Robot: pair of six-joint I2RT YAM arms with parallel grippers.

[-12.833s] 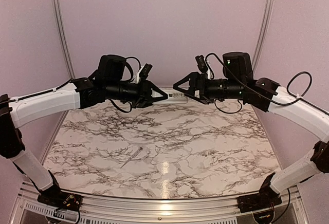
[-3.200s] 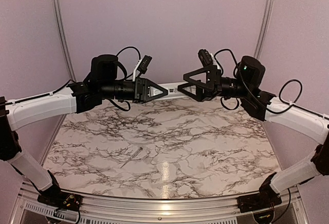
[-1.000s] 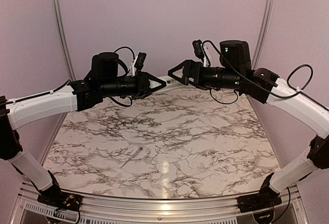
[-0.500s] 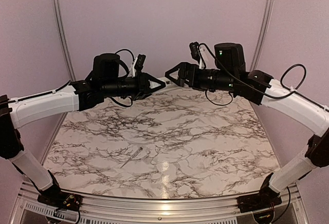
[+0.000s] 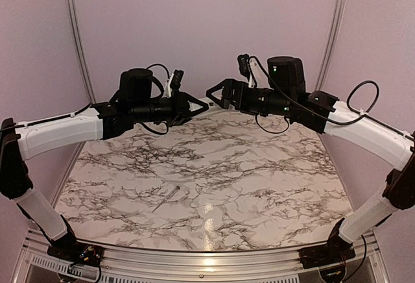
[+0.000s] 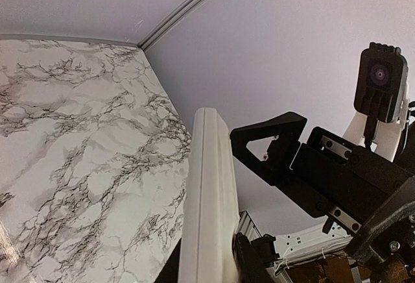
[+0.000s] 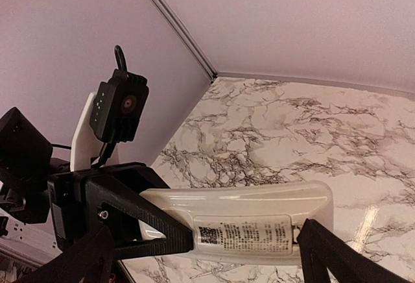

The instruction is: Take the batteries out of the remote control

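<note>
The white remote control (image 5: 209, 107) is held in the air over the far part of the table. My left gripper (image 5: 201, 106) is shut on one end of it; in the left wrist view the remote (image 6: 207, 192) shows edge-on between my fingers (image 6: 249, 263). My right gripper (image 5: 214, 93) is open at the remote's free end. In the right wrist view the remote's back (image 7: 246, 215) faces me with its printed label (image 7: 249, 234) and closed cover, and my right fingers (image 7: 327, 257) stand wide apart around it. The batteries are hidden.
A thin pale grey stick (image 5: 170, 196) lies on the marble table (image 5: 259, 185) left of centre, near the front. Pink walls close in the back and both sides. Metal rails (image 5: 76, 36) run up the back corners.
My right gripper has moved a little left, closer over the remote's free end. My left gripper holds the remote in the same place.
</note>
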